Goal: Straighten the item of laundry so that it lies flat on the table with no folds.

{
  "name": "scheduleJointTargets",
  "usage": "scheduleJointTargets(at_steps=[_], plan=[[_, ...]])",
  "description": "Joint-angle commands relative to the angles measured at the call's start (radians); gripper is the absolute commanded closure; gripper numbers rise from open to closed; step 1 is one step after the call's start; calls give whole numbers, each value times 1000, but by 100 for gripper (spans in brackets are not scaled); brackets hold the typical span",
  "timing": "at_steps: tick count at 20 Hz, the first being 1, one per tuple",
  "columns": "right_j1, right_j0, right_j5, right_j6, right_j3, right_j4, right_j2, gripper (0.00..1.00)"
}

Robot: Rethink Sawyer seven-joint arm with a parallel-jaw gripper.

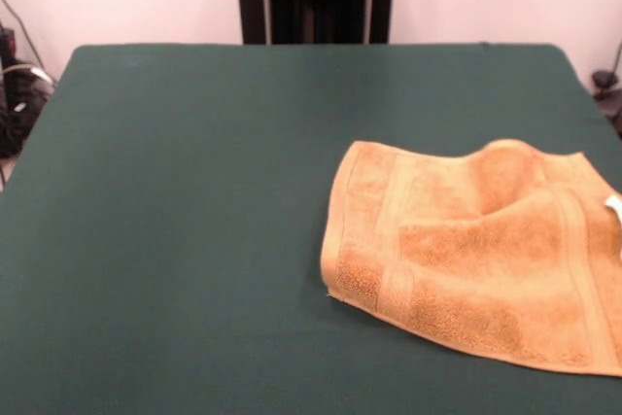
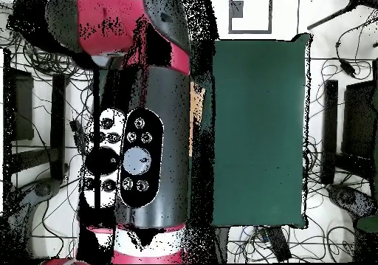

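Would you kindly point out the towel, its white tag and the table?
towel (image 1: 466,250): front view, middle of the terry.
tag (image 1: 614,206): front view, at the towel's right edge.
table (image 1: 194,191): front view, bare green cloth.

No text, label, brand, number or sign can be read in either view. The small white tag at the right edge of the towel shows no legible print. In the overhead view, the robot arm carries round buttons on a black panel, but no letters or figures can be made out on them.
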Motion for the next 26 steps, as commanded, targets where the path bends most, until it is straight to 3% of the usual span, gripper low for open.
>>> scheduleJointTargets(at_steps=[1,9,26], plan=[[-7,-27,-140,-316,349,-65,158,0],[-27,-51,-200,-297,419,-111,205,0],[-3,-101,-193,-232,468,-178,311,0]])
